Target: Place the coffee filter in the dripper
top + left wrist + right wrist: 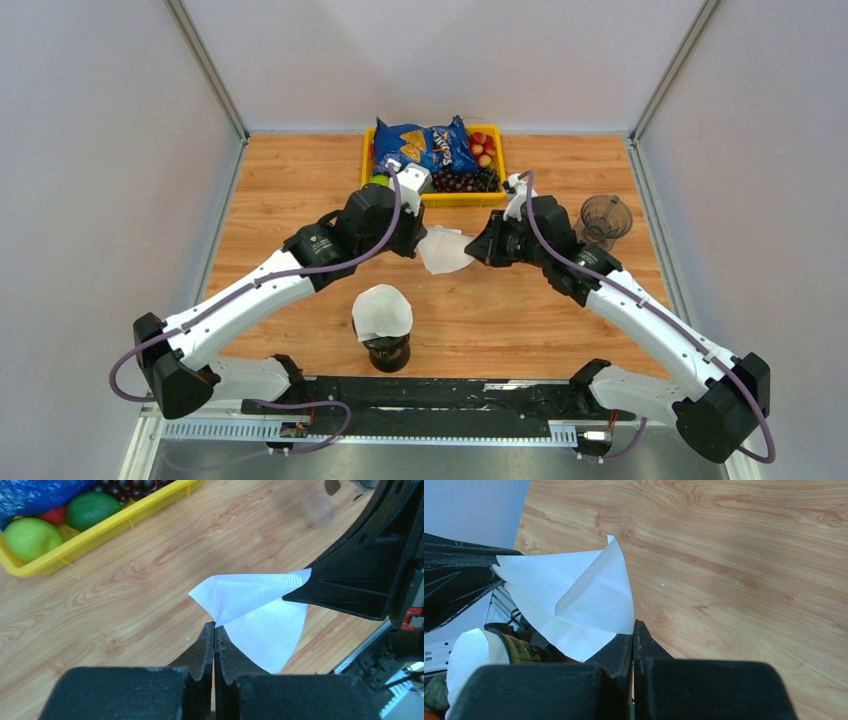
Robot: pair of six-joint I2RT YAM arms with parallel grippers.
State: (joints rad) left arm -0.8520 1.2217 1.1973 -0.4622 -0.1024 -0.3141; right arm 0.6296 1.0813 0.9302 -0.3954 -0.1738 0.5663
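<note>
Over the middle of the table [300, 170], the filter [446, 250] hangs stretched between both arms, left gripper [214, 629] and right gripper [634, 627] each clamped on an opposite edge, and the clear dripper [605, 217] waits off toward the right edge, nearest the right gripper.

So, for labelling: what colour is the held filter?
The coffee filter is white, clearest in left wrist view.

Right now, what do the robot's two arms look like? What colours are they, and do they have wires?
Both arms match. The left arm and right arm have smooth white sections joined by chunky black joints. A thin purple cable loops along each. The left claw and right claw are black, with two flat, tapered fingers.
</note>
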